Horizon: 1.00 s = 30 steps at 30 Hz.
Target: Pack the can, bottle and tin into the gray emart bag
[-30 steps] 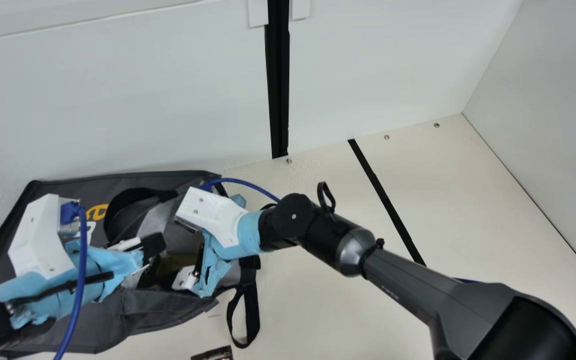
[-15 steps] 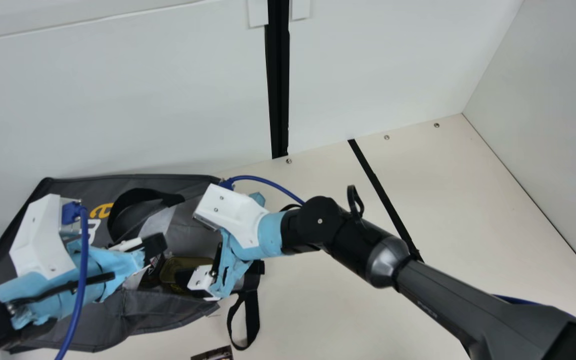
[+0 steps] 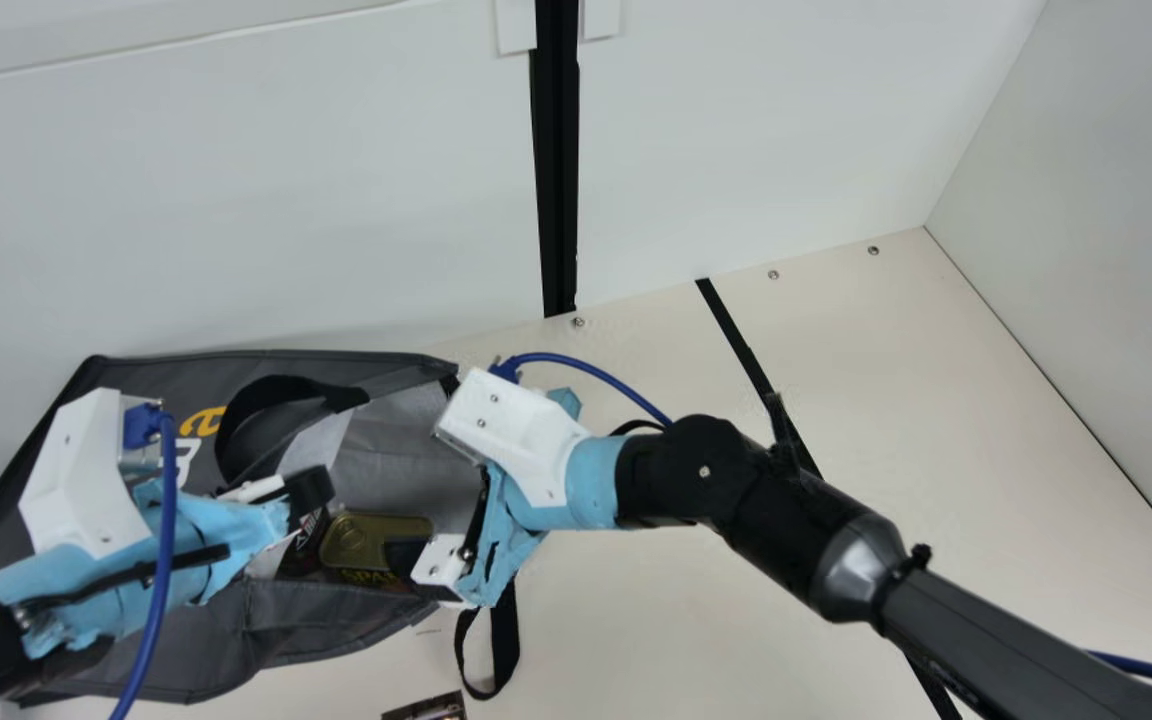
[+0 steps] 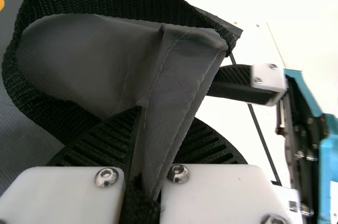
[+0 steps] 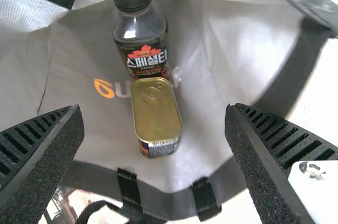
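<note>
My left gripper [image 3: 314, 488] is shut on the cloth rim of the gray bag [image 3: 156, 640]; in the left wrist view the gripper [image 4: 157, 147] pinches a fold of the bag [image 4: 177, 86] beside its black strap. At the bag's mouth, on its right side, is my right gripper [image 3: 441, 545]. From the right wrist, the gripper [image 5: 154, 113] stands open, nothing between its pads. Inside the bag, the gold-lidded tin [image 5: 156, 110] lies against the dark-capped bottle [image 5: 140, 39]. The tin [image 3: 361, 538] and part of the bottle [image 3: 306, 540] also appear in the main view.
A black strap loop [image 3: 506, 640] hangs from the bag onto the cream table [image 3: 656, 620]. A small dark printed item [image 3: 426, 708] lies at the near edge. White walls [image 3: 286, 200] rise behind the bag.
My right gripper has moved right across the bag's mouth, uncovering the tin. The bag's far left corner has shifted slightly to the right. My left arm has stayed nearly still.
</note>
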Available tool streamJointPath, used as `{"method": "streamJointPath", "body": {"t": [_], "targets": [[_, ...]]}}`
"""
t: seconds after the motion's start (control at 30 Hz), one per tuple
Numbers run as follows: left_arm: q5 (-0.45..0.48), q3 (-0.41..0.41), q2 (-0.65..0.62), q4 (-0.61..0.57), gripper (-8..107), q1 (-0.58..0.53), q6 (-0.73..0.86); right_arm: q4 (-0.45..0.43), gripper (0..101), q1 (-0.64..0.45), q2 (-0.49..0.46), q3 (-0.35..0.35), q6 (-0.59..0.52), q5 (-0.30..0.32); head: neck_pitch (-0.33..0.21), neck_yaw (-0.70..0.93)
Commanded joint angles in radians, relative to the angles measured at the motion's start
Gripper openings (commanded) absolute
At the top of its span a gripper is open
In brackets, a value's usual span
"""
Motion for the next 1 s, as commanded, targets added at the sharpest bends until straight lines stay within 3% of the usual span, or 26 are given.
{"method": "streamJointPath", "body": {"t": [0.0, 0.97], "targets": [[0.000, 0.000, 0.000, 0.000, 10, 0.000, 0.000, -0.012, 91, -0.003, -0.024, 0.014, 0.018, -0.004, -0.023, -0.002], [0.000, 0.000, 0.000, 0.000, 10, 0.000, 0.000, -0.226, 91, -0.099, -0.333, 0.181, 0.251, 0.006, -0.023, -0.002]]}}
